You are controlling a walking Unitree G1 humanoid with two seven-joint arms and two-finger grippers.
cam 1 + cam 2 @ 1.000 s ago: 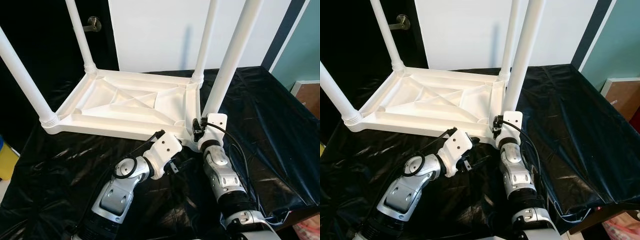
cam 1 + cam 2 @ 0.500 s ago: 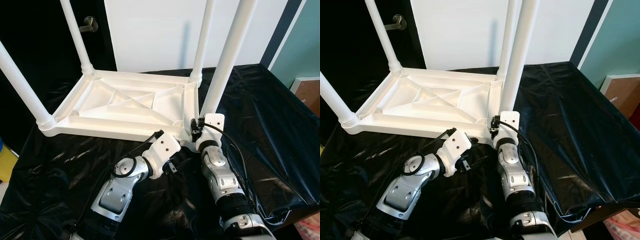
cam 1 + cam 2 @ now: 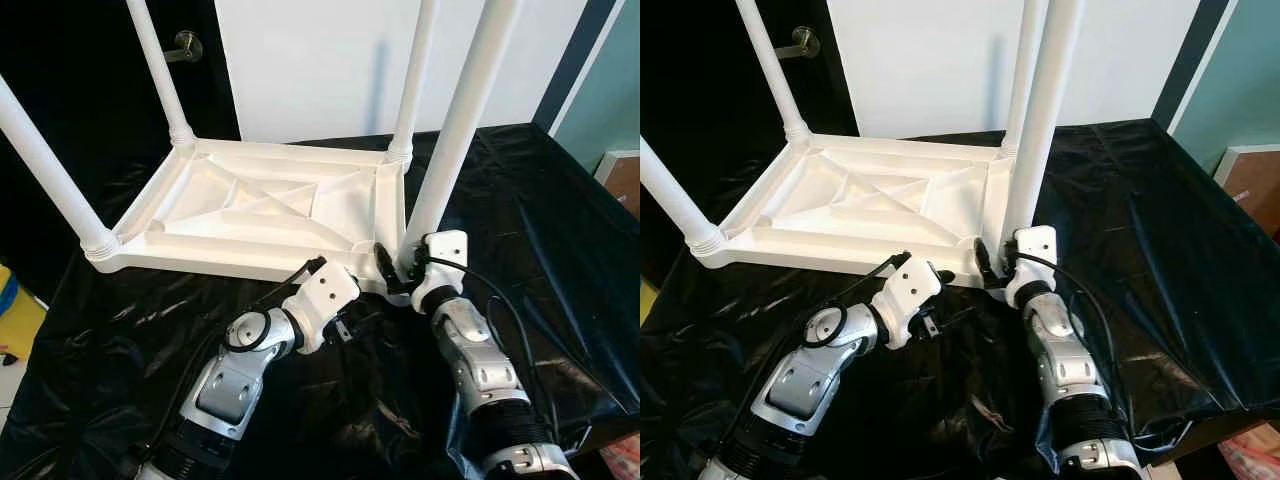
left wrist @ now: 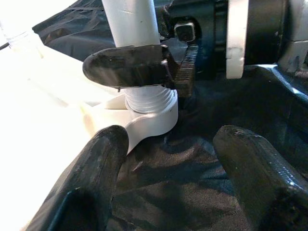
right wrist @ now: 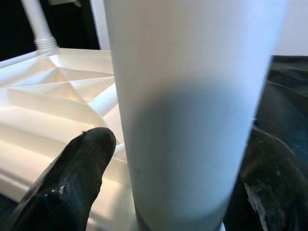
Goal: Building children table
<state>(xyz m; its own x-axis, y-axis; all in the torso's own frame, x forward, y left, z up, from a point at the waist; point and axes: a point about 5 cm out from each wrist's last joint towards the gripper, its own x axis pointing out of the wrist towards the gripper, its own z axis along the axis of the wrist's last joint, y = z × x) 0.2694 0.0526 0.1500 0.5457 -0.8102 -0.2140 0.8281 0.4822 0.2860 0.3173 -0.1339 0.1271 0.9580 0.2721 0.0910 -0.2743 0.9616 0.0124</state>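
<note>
From the head views, the upturned white table top (image 3: 260, 215) lay on black sheeting (image 3: 540, 220), its near-right leg (image 3: 455, 130) standing upright; the right gripper (image 3: 400, 268) sat at that leg's base, nearer than the left gripper (image 3: 352, 322), which hovered just short of the corner. The left wrist view showed open fingers (image 4: 103, 159) apart from the threaded socket (image 4: 151, 103). The right wrist view showed fingers (image 5: 79, 159) set around the leg, open and not gripping it.

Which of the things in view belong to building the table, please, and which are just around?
Job:
tabletop, upside down
near leg, between the right gripper's open fingers at its base
three other legs, fitted
left gripper, open beside the corner

Around:
black sheet
door handle
</note>
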